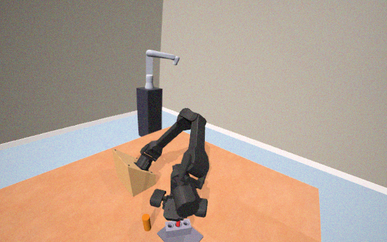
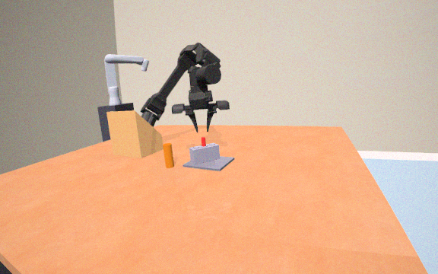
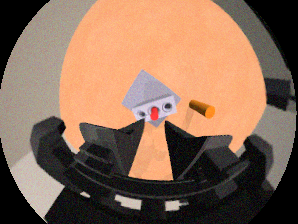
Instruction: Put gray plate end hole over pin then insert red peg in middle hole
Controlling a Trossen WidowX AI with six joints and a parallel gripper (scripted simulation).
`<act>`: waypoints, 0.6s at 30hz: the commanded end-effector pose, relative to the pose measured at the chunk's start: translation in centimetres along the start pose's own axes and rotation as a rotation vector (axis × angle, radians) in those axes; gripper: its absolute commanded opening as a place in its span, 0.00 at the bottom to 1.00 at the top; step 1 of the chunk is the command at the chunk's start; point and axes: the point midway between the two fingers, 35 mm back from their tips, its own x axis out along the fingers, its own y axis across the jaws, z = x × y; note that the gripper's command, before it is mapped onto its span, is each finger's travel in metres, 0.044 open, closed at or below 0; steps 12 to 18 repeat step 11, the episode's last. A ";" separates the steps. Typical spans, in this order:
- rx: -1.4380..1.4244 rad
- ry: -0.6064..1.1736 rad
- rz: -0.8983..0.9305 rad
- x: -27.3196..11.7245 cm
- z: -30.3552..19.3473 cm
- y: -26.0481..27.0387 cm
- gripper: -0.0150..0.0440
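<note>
The gray plate [image 1: 177,228] [image 2: 204,151] [image 3: 161,112] lies flat and level on top of the base [image 1: 193,236] [image 2: 223,164] [image 3: 142,87], its three holes facing up. Which end hole holds the pin is too small to tell. The red peg [image 1: 178,224] [image 2: 203,141] [image 3: 154,114] stands upright in the plate's middle hole, with a short part above the plate; its lower part is hidden. My gripper [image 2: 202,132] [image 3: 154,122] points down just above the peg, fingers parted and empty, not touching it. Its fingertips are hidden in the top view.
An orange cylinder [image 1: 146,222] [image 2: 169,155] [image 3: 202,108] stands upright close beside the base. A tan wedge-shaped block [image 1: 124,175] [image 2: 124,133] stands farther back, by my arm's foot. A gray arm on a dark pedestal [image 1: 149,112] is behind the table.
</note>
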 end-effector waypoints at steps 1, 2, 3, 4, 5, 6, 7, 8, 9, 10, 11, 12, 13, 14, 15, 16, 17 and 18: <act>-0.005 -0.002 -0.002 -0.3 0.0 0.0 0.51; -0.005 -0.002 -0.002 -0.4 0.0 0.0 0.51; -0.005 -0.002 -0.002 -0.4 0.0 0.0 0.51; -0.005 -0.002 -0.002 -0.5 0.0 0.0 0.51; -0.005 -0.002 -0.002 -0.6 0.0 0.0 0.51; -0.005 -0.002 -0.002 -0.6 0.0 0.0 0.51; -0.005 -0.002 -0.002 -0.7 0.0 0.0 0.51; -0.005 -0.002 -0.002 -0.8 -0.1 0.0 0.51; -0.005 -0.002 -0.002 -0.8 -0.1 0.0 0.51; -0.005 -0.003 -0.002 -0.9 -0.1 0.0 0.51; -0.005 -0.003 -0.002 -0.9 -0.1 0.0 0.51; -0.005 -0.003 -0.002 -0.9 -0.1 0.0 0.51; -0.005 -0.003 -0.002 -0.9 -0.1 0.0 0.51; -0.005 -0.003 -0.002 -0.9 -0.1 0.0 0.51; -0.005 -0.003 -0.002 -0.9 -0.1 0.0 0.51; -0.005 -0.003 -0.002 -0.9 -0.1 0.0 0.51; -0.005 -0.003 -0.002 -0.9 -0.1 0.0 0.51; -0.005 -0.003 -0.002 -0.9 -0.1 0.0 0.51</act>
